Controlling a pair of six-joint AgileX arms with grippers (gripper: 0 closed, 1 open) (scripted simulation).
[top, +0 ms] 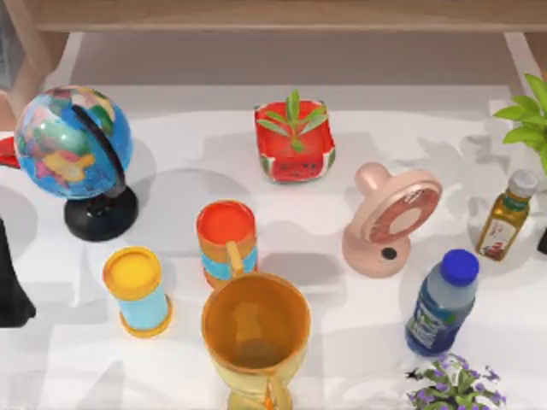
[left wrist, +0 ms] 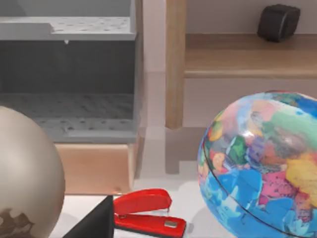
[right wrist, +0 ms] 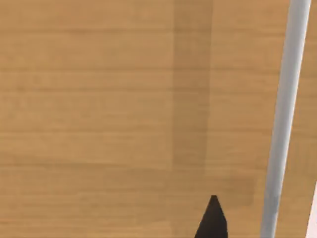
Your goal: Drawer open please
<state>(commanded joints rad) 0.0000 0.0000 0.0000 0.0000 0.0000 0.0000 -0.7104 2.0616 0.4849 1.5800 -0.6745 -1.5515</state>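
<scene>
A flat wooden face (right wrist: 124,109), which I take for the drawer front, stands close before the right wrist camera. A slim grey bar handle (right wrist: 285,114) runs along it. One black fingertip (right wrist: 213,220) of my right gripper points at the wood, just beside the bar and not touching it. My left arm (top: 10,282) stays at the table's left edge. A dark part of its gripper (left wrist: 94,223) shows beside a red stapler (left wrist: 148,210). Beyond that sits a grey compartment (left wrist: 69,89) in the wooden furniture.
On the table stand a globe (top: 73,141), a yellow-lidded cup (top: 137,290), an orange cup (top: 226,239), a big amber goblet (top: 255,337), a watermelon planter (top: 294,141), a pink fan (top: 393,218), a blue bottle (top: 443,303) and an oil bottle (top: 506,213). A wooden shelf (top: 273,13) lines the back.
</scene>
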